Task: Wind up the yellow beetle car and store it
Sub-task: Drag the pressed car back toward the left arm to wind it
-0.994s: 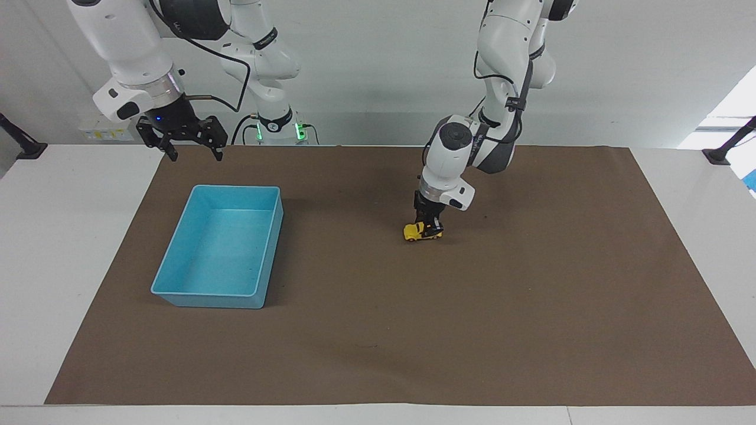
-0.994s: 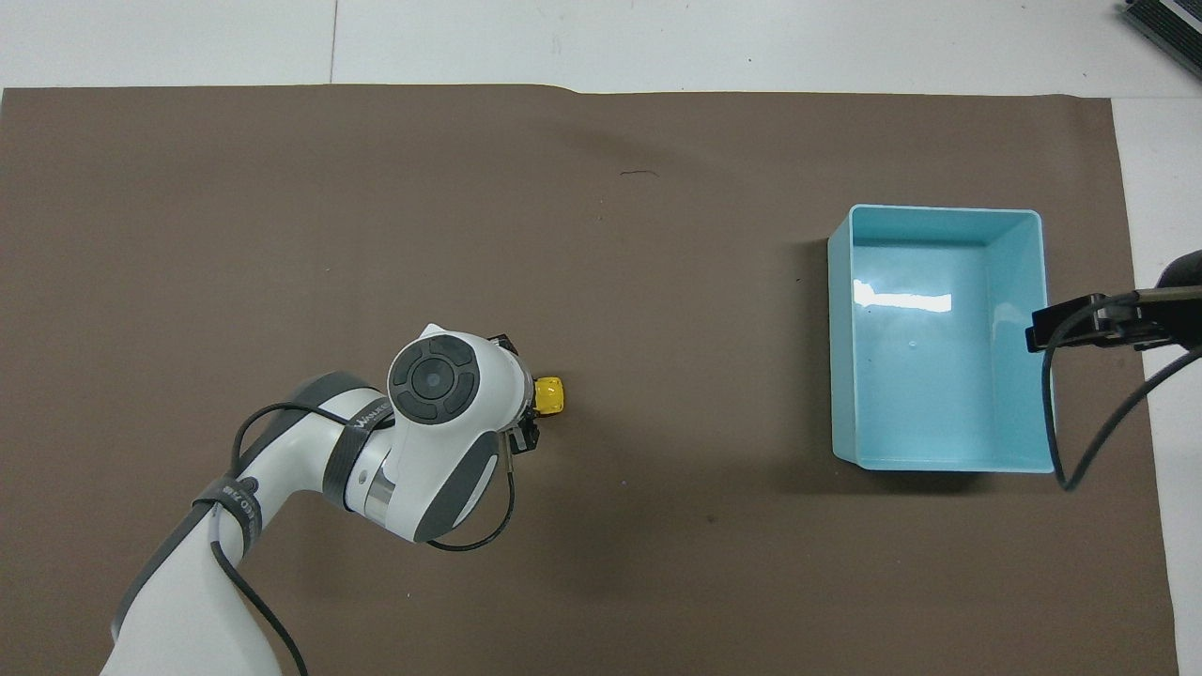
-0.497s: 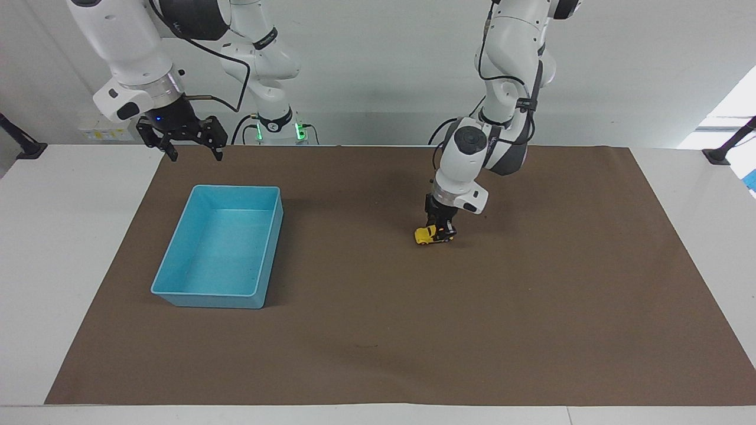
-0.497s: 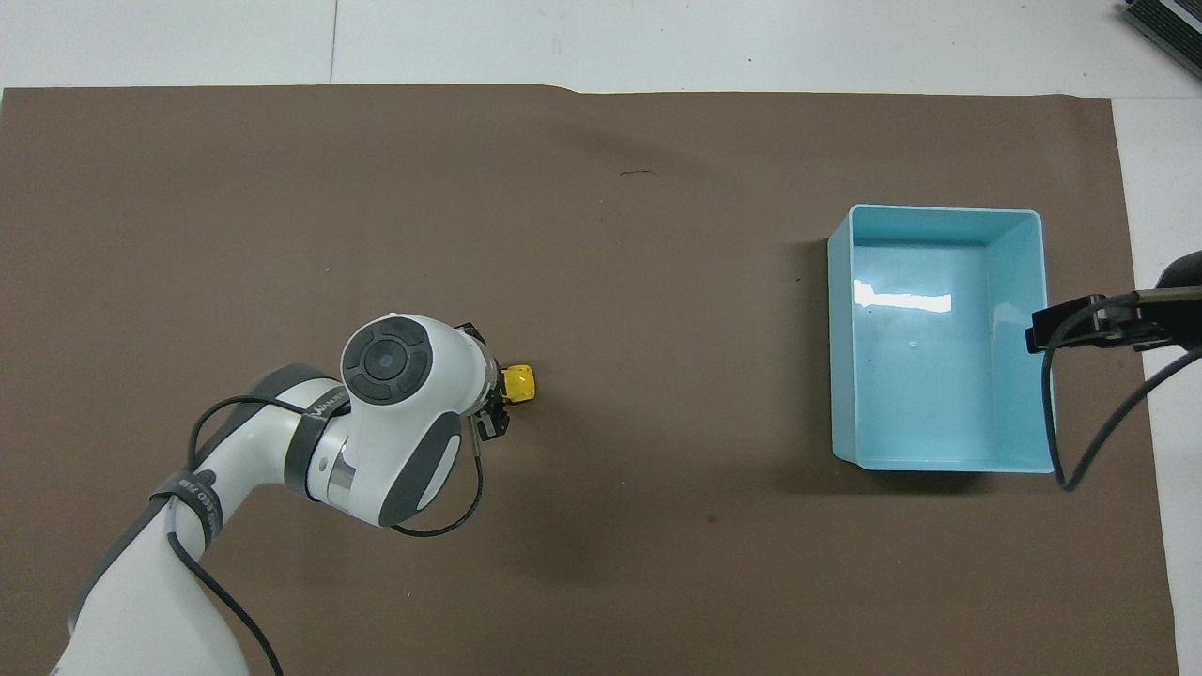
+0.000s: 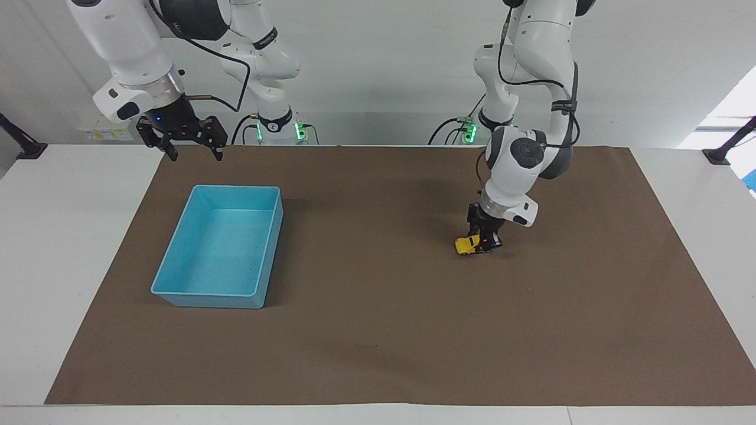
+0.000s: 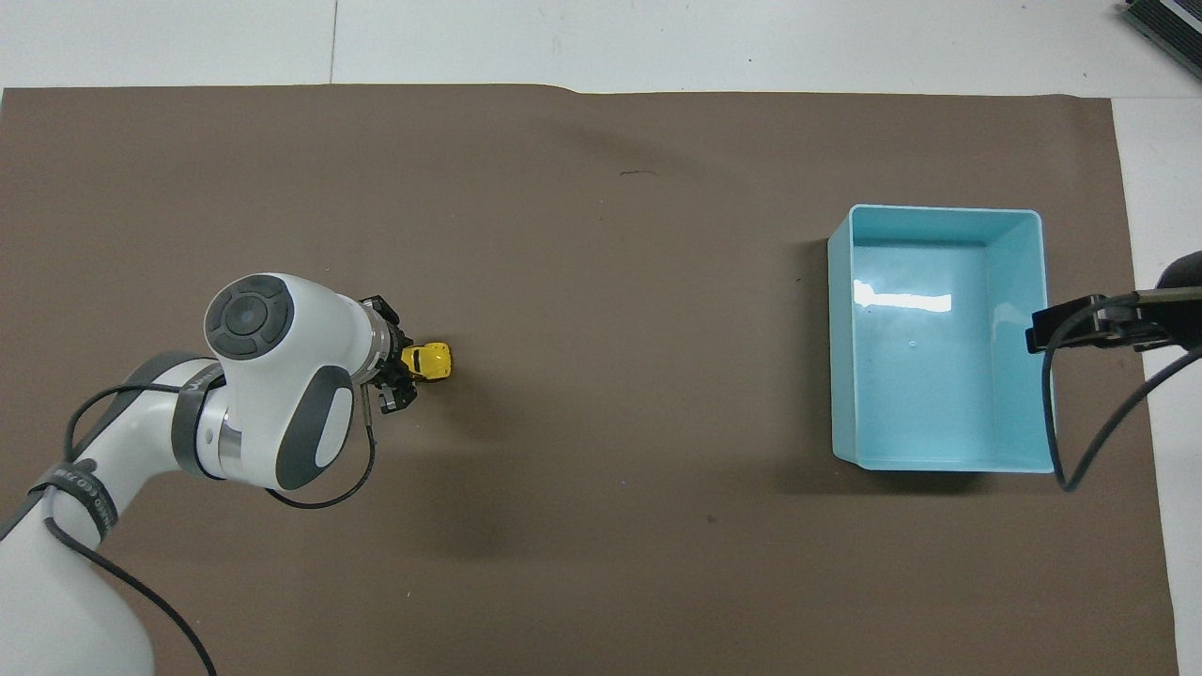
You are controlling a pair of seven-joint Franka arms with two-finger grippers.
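Fingers: your left gripper (image 5: 483,243) is clamped tight on the yellow beetle car (image 5: 468,245), pinching it at the end turned toward the arm, so the yellow nose sticks out toward the blue bin (image 5: 220,248).
Right fingers: your right gripper (image 5: 183,141) hangs with its fingers spread wide, holding nothing.
Car now: it sits low on the brown mat (image 5: 378,330), down at mat level under the left wrist, toward the left arm's end of the table.
Car a second ago: it was near the middle of the mat; you have dragged it along toward the left arm's end, away from the bin, and the gap to the bin has clearly grown.
Left arm: it has swung out with the car, and the wrist and elbow have shifted the same way across both views; the grip has not let go at any point.
Right arm: waiting high at the bin's edge farthest from the car, about halfway along it, with no change in pose.
Bin: well apart from the car, toward the right arm's end of the table, in the same spot as before.
Overhead check: the car (image 6: 427,361) peeks out from under the left gripper (image 6: 402,361), nose toward the bin (image 6: 944,218).
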